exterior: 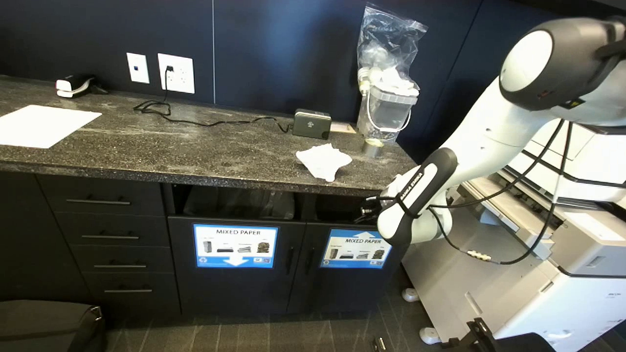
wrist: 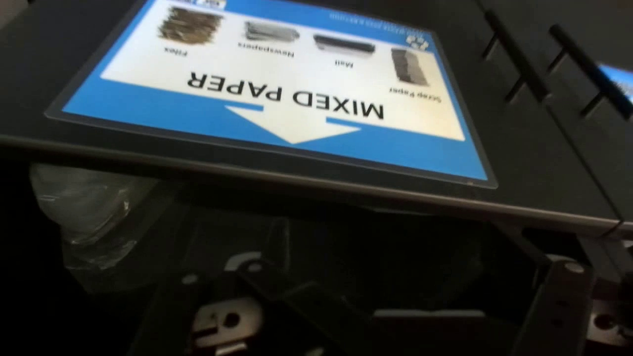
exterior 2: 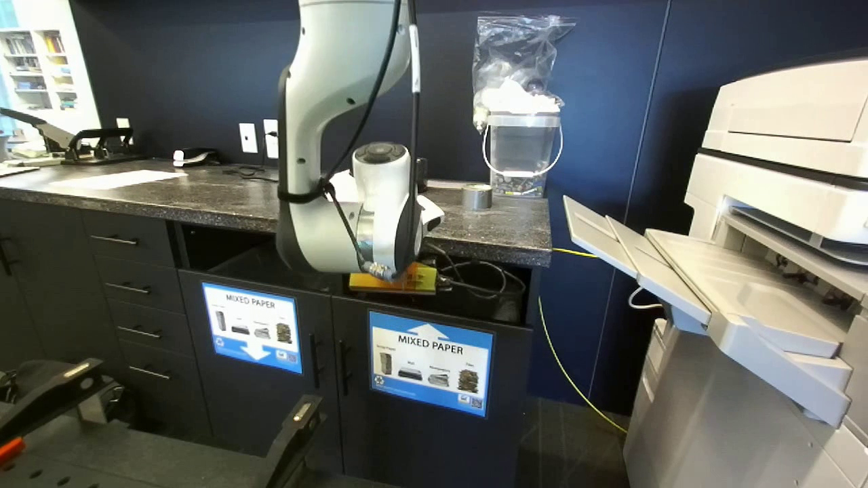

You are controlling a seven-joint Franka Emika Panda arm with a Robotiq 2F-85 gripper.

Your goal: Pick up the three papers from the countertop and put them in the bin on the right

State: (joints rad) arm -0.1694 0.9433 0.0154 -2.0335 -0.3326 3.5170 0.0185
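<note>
Two papers lie on the worktop (exterior: pixel 234 142): a crumpled paper (exterior: pixel 324 160) in front of a small dark box (exterior: pixel 311 124), and, well apart from it, a flat sheet (exterior: pixel 46 126). A third paper cannot be made out in any view. The crumpled paper should be very light and soft, giving under a squeeze; a pinch across a raised fold looks the surest hold. The flat sheet is probably the harder one: thin, limp and apt to slide, with no lifted edge showing, so it may need buckling up before it can be pinched. Neither would break, though either could tear.

The tool (wrist: pixel 385 296) is at the opening of the right-hand bin (exterior 2: pixel 502 323), its two sides spread wide. No paper shows between them, though it is dark there; whether it touches the bin cannot be told.
</note>
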